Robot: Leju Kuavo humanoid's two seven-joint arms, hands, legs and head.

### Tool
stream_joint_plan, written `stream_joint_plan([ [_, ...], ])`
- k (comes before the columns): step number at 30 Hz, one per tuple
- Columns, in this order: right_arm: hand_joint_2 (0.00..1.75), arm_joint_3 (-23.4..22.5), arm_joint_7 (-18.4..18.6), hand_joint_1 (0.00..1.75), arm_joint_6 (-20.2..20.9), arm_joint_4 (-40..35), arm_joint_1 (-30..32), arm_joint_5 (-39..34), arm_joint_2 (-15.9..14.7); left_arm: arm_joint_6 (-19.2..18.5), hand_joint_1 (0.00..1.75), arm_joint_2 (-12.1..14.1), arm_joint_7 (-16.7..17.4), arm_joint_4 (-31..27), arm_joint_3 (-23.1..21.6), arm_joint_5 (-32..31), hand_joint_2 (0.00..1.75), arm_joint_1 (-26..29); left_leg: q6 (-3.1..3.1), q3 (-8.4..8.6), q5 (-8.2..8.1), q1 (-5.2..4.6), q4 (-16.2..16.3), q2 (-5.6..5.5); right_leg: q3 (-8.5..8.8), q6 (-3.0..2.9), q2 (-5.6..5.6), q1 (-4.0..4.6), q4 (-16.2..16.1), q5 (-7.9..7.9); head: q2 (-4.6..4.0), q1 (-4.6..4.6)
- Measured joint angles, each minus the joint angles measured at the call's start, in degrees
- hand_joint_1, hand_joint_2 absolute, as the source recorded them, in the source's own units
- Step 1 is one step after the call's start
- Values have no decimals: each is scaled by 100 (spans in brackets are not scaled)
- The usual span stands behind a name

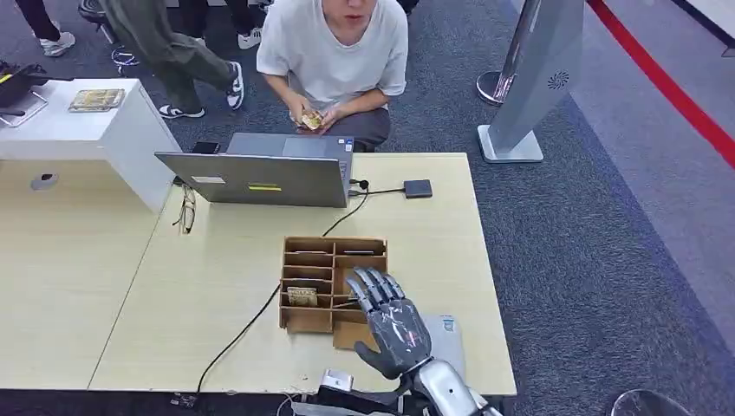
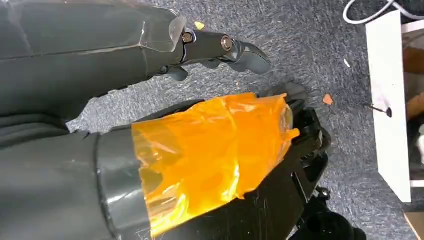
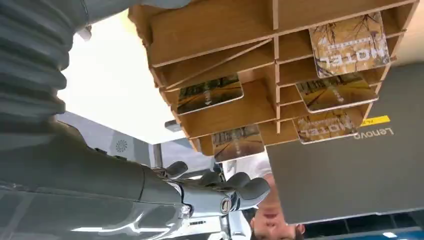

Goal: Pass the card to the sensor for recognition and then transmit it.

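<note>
Several motel cards (image 3: 349, 44) sit in the wooden slotted rack (image 1: 333, 282), none yet mine; my right hand (image 1: 390, 322) hovers over its right side, fingers spread and empty. I should lower slowly, pinching one card's exposed edge cleanly.

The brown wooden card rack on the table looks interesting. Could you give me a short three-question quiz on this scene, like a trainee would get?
1. True or false: the right robot hand hovers over the brown wooden card rack holding nothing.
2. What lies between the rack and the seated person in the white T-shirt? A) grey laptop B) red box C) green bottle
3. Fill in: the printed cards in the rack read "____".

Key: 1 true; 2 A; 3 MOTEL.
</note>
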Motion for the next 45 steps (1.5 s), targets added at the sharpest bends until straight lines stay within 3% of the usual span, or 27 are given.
stream_joint_plan([
  [7,175,13,249,0,103,247,-197,64,131,-51,0,-7,28,2,46,-50,0,-19,0,0,0,0,0,0,0,0,0,0,0,0,0,0],
  [23,175,-142,310,0,133,556,-415,129,134,-79,0,0,55,-20,133,-136,0,15,0,0,0,0,0,0,0,0,0,0,0,0,0,2],
  [25,175,-186,328,16,171,553,-418,131,134,-53,0,7,112,-46,136,-168,0,23,0,0,0,0,0,0,0,0,0,0,0,0,0,2],
  [30,175,-236,334,26,201,542,-422,179,134,22,0,55,160,-179,136,-243,0,80,0,0,0,0,0,0,0,0,0,0,0,0,0,2],
  [38,175,-308,326,24,232,488,-422,217,134,57,0,138,205,-404,136,-308,0,151,0,0,0,0,0,0,0,0,0,0,0,0,0,2],
  [45,175,-345,319,33,243,420,-422,199,134,74,0,190,225,-547,136,-321,0,198,0,1,0,0,0,0,0,0,-1,0,0,0,0,0],
])
